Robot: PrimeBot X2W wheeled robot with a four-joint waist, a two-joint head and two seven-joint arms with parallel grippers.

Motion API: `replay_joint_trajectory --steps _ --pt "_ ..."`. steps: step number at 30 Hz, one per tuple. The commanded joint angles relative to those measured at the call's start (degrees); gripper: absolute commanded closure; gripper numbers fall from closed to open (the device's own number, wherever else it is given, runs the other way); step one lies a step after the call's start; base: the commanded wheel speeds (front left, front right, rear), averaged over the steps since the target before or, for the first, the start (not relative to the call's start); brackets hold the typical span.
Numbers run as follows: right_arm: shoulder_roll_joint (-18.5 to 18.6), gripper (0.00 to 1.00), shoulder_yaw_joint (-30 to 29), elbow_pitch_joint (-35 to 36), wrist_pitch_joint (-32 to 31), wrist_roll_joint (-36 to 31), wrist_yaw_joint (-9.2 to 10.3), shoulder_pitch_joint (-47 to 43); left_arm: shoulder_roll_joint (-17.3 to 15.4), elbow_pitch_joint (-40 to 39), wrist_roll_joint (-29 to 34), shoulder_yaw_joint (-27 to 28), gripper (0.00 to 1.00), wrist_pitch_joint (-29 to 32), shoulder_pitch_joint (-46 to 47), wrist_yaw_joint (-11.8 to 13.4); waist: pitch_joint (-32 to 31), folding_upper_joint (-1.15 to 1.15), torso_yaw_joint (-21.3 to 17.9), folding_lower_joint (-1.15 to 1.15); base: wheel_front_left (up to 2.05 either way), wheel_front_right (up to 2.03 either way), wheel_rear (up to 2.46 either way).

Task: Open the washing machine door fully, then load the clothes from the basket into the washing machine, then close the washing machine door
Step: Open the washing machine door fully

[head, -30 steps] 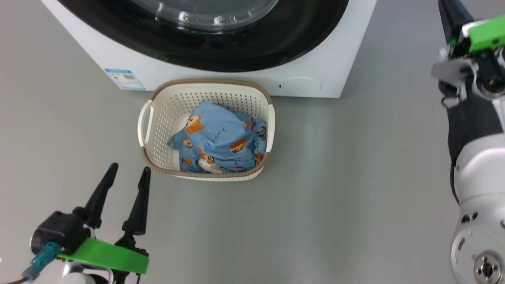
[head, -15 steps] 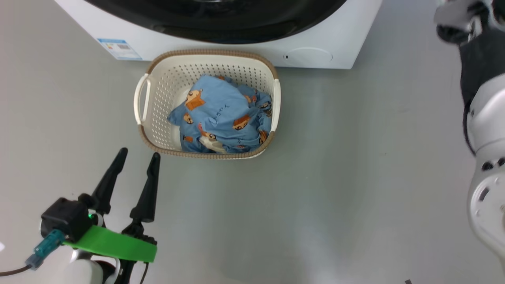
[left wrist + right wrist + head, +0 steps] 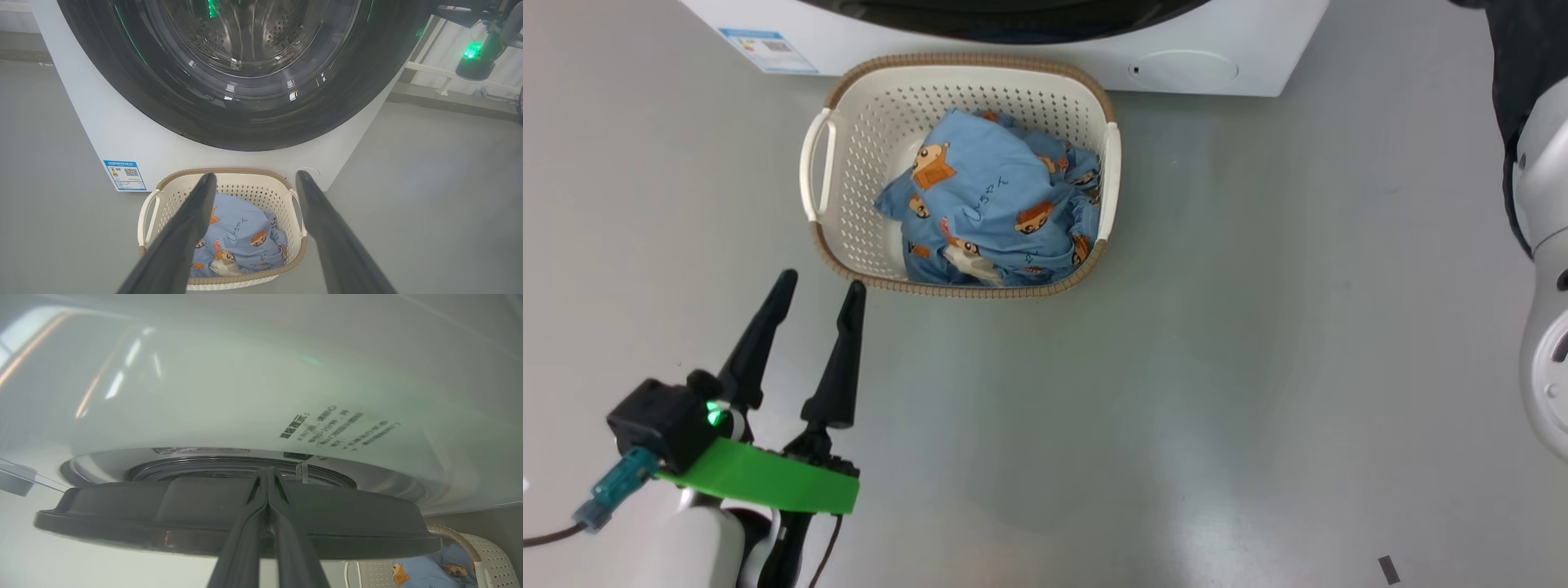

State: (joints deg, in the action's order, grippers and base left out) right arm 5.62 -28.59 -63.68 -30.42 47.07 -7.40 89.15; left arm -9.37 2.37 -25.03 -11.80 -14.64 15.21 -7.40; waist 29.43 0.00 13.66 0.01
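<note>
The basket sits on the grey floor, with its far rim just beside the white front of the washing machine. The clothes, light blue with orange-brown animal prints, lie heaped inside the basket, more toward its right wall. On the machine's front, a blue label sticker is just past the basket's far left corner. A round flap is just past its far right corner.

The left gripper hovers near the basket's near left corner, apart from it. Its two dark fingers are spread wide and hold nothing. They point toward the basket and the machine beyond it.

Above the basket is the door, with a wide glossy black rim around clear glass that shows the steel drum behind.

In the right wrist view the door is seen edge-on, and it appears to stand slightly off the white front. The right gripper has its fingers pressed together with nothing between them, and their tips are at the door's edge. The pale right arm is well to the right of the basket.
</note>
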Motion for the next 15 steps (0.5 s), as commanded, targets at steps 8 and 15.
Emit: replay_joint_trajectory --steps 8,15 --pt "-2.21 1.0 -0.53 -0.67 0.92 -3.02 -0.09 5.97 -0.76 -1.88 -0.73 1.02 0.0 -0.36 2.72 -0.09 1.75 0.0 1.54 -0.01 0.0 0.0 0.0" --pt "-2.4 1.0 -0.93 -4.26 2.18 -6.11 -0.09 8.46 -0.02 -1.96 -1.49 0.52 0.0 -0.36 3.17 -0.09 2.31 0.0 2.45 -0.01 0.0 0.0 0.0"
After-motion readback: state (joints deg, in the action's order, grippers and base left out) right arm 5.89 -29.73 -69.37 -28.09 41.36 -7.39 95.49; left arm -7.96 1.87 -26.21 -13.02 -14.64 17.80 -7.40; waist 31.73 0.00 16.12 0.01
